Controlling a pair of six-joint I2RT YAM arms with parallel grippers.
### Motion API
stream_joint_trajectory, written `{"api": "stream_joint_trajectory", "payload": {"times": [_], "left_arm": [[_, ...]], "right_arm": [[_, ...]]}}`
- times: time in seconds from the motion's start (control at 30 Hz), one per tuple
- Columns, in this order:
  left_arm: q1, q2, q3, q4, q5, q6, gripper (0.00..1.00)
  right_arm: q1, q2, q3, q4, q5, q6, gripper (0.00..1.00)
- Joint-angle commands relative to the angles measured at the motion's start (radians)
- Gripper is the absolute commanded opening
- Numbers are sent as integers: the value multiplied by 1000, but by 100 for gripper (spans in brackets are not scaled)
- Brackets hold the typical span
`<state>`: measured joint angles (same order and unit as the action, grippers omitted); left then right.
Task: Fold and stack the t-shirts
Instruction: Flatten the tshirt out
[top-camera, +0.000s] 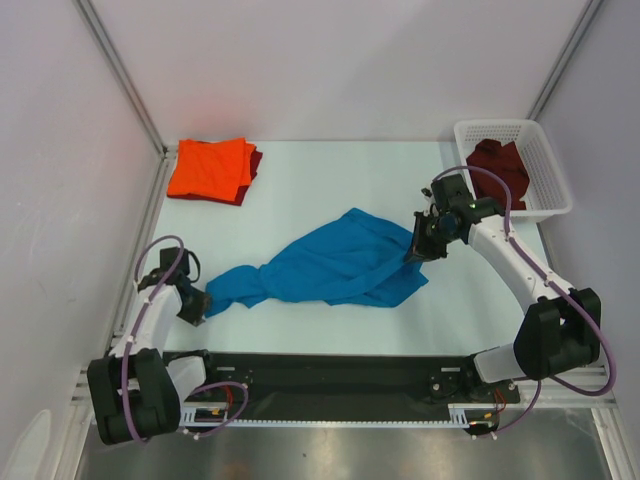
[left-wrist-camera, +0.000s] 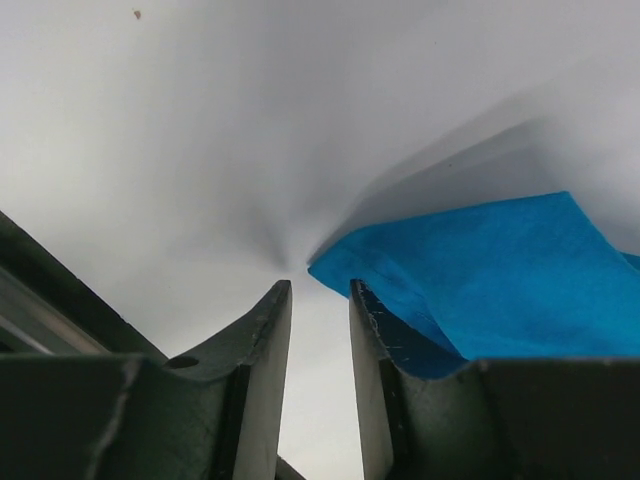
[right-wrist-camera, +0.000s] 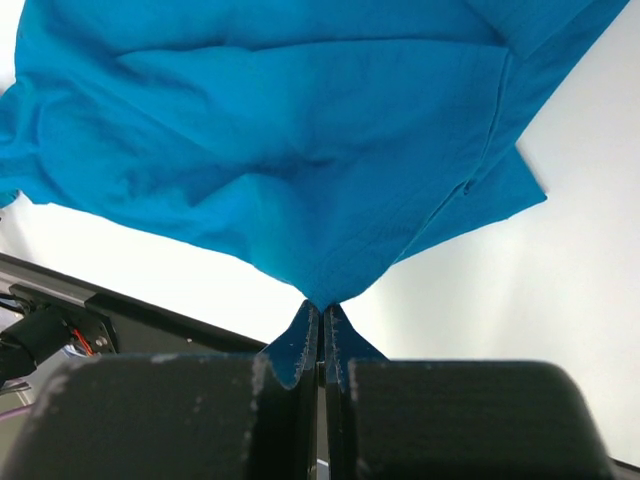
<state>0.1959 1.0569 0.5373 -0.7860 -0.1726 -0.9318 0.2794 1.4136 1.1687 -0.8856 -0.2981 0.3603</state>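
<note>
- Judging the blue t-shirt (top-camera: 330, 265) by how it lies, I take it as light, limp and not slippery. It will sag, twist and bunch wherever nothing supports it, so I want holds at corners or hem edges rather than mid-panel.
- It lies in the middle of the table (top-camera: 330, 180), well apart from the folded orange t-shirt (top-camera: 208, 168) at the far left and from the maroon t-shirt (top-camera: 497, 165) in the basket (top-camera: 545, 165) at the far right.
- Its long axis runs from the near left up toward the far right. The left end is wrung into a narrow rope and the right half fans out wide.
- My right gripper (right-wrist-camera: 322, 310) is clamped tight on a point of the cloth at the wide end. In the right wrist view the fabric hangs from that pinch in a taut V.
- My left gripper (left-wrist-camera: 320, 290) sits at the twisted tail with its jaws narrow but apart. Bare table shows through the gap, and the cloth lies against one finger, not between them as far as I can see.
- I judge the tail needs spreading before any fold.
</note>
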Motion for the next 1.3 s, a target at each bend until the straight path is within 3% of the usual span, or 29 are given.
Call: {"api": "stream_joint_trajectory", "payload": {"times": [0.0, 0.07, 0.33, 0.6, 0.73, 0.83, 1.0, 1.27], "left_arm": [[13, 23, -2, 21, -11, 8, 35], [11, 29, 3, 27, -21, 14, 42], [11, 81, 0, 40, -36, 13, 47], [11, 163, -10, 111, -39, 30, 37], [11, 198, -8, 149, -39, 45, 19], [13, 229, 13, 154, -54, 68, 0], [1, 206, 93, 99, -74, 131, 0], [-67, -98, 326, -116, -35, 183, 0]], "right_arm": [[-2, -28, 11, 16, -15, -27, 0], [-2, -30, 13, 16, -13, -32, 0], [-3, -39, 2, 16, -12, -35, 0], [-5, -41, -1, 16, -1, -38, 0], [-6, -38, 6, 13, 7, -38, 0], [-6, -36, 5, 14, 11, -38, 0], [-6, -30, 28, -12, 16, -34, 0], [-17, -140, 124, -66, 42, 43, 0]]}}
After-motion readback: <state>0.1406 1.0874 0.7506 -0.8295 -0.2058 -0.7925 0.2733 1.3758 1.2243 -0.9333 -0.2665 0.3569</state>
